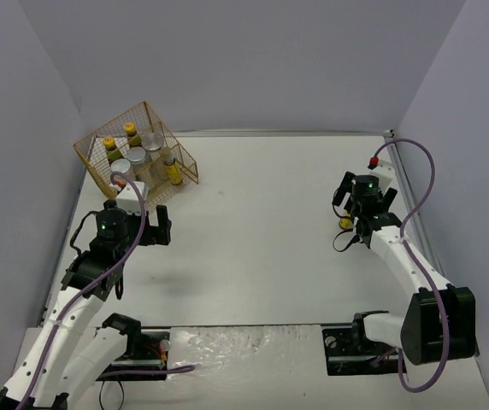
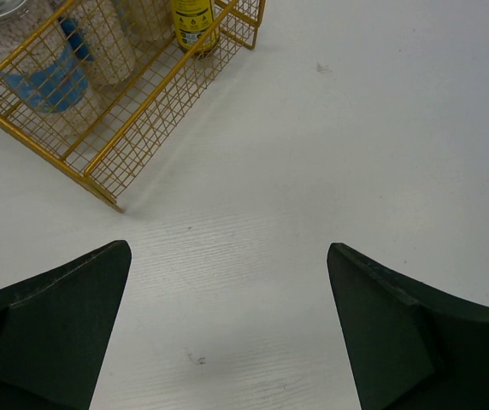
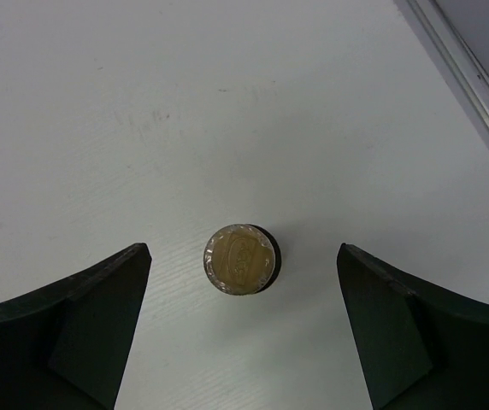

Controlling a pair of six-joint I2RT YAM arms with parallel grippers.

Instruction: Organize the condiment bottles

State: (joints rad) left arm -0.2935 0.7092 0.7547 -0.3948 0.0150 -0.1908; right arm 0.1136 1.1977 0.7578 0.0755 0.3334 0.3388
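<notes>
One slim dark bottle with a yellow cap [image 1: 345,224] stands alone on the table at the far right. From above, its cap [image 3: 240,258] sits between my right gripper's [image 3: 244,249] wide-open jaws, untouched. In the top view the right gripper [image 1: 360,212] hovers over it. The other bottles and silver-lidded jars [image 1: 136,155] stand in a yellow wire basket [image 1: 91,158] at the back left. My left gripper [image 1: 146,226] is open and empty over bare table in front of the basket [image 2: 99,162]; its jaws [image 2: 228,245] stand wide apart.
A metal rail [image 1: 415,213] runs along the table's right edge, close to the lone bottle. Grey walls enclose the table on three sides. A yellow-labelled bottle [image 2: 193,17] stands at the basket's right-hand corner.
</notes>
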